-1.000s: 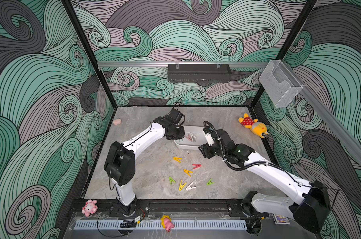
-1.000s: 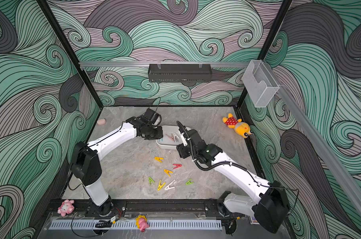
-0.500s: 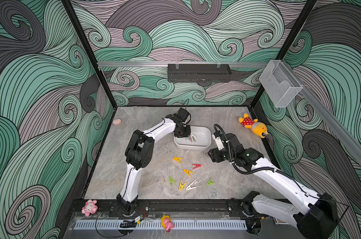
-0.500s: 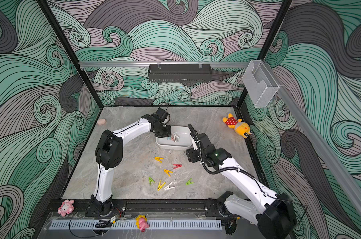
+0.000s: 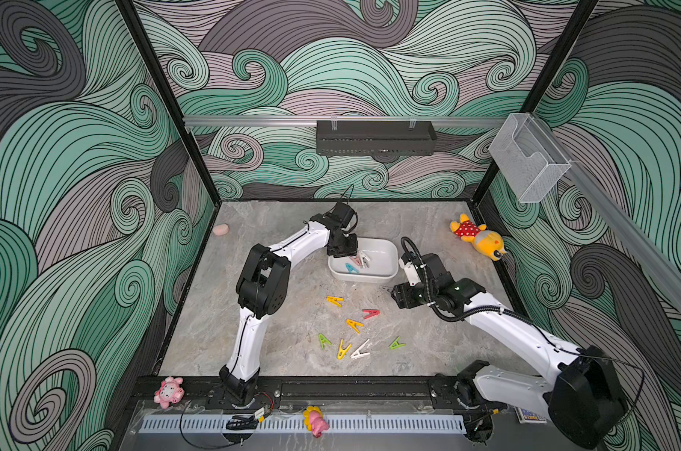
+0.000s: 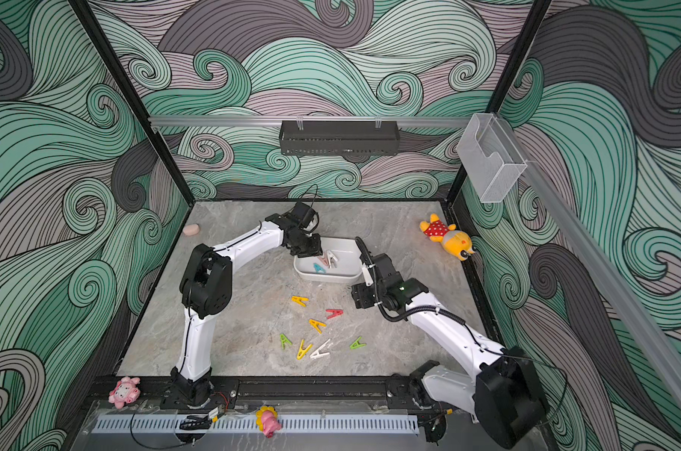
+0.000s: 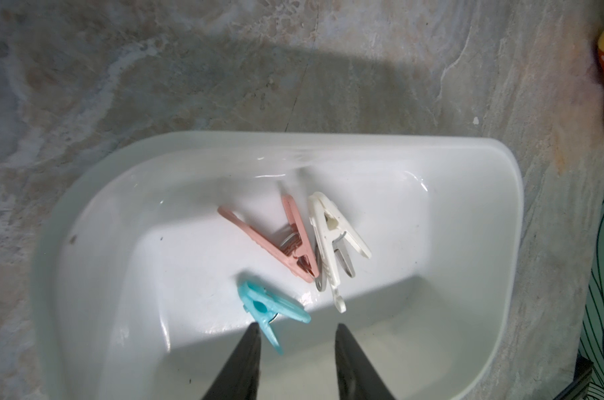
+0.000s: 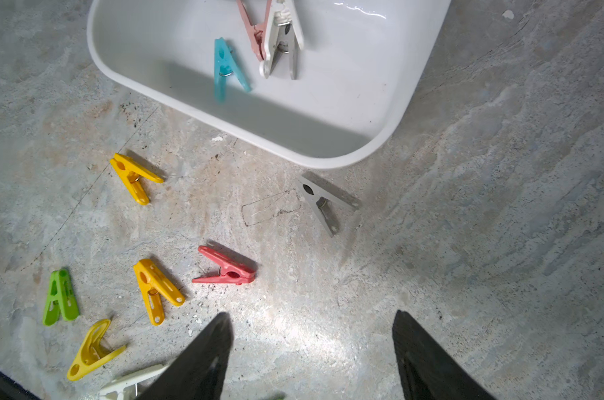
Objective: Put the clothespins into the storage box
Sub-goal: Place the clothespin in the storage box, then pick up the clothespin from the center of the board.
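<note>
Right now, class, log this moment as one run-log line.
left gripper: open above storage box | box holds: teal clothespin, pink clothespin, white clothespin | right gripper: open near grey clothespin

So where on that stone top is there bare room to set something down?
Bare stone lies between the left arm and the side wall, up to the pink lump, and in the back strip behind the storage box. It is crowded in front of the box, where loose clothespins lie scattered.
</note>
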Controlling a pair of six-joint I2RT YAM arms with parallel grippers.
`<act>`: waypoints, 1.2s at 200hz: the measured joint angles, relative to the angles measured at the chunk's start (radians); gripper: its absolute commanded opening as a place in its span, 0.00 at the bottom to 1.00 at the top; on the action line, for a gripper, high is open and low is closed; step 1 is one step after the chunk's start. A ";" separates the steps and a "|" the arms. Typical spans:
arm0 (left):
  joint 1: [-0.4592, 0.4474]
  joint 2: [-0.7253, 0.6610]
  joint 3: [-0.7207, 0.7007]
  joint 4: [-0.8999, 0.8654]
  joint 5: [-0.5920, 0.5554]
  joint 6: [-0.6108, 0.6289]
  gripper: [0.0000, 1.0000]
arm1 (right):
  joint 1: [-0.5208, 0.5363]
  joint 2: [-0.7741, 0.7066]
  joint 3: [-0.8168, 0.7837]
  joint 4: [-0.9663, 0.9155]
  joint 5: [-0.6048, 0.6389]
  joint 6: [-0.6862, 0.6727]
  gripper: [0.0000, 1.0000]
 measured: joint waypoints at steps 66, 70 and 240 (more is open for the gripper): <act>0.000 -0.051 -0.010 -0.048 0.001 0.031 0.39 | -0.001 0.098 -0.017 0.145 -0.009 0.001 0.73; 0.000 -0.061 -0.014 -0.050 0.000 0.032 0.39 | -0.001 0.108 -0.017 0.153 -0.011 0.001 0.73; 0.013 -0.225 -0.169 -0.048 0.000 0.032 0.39 | -0.001 0.386 -0.034 0.384 -0.040 0.008 0.64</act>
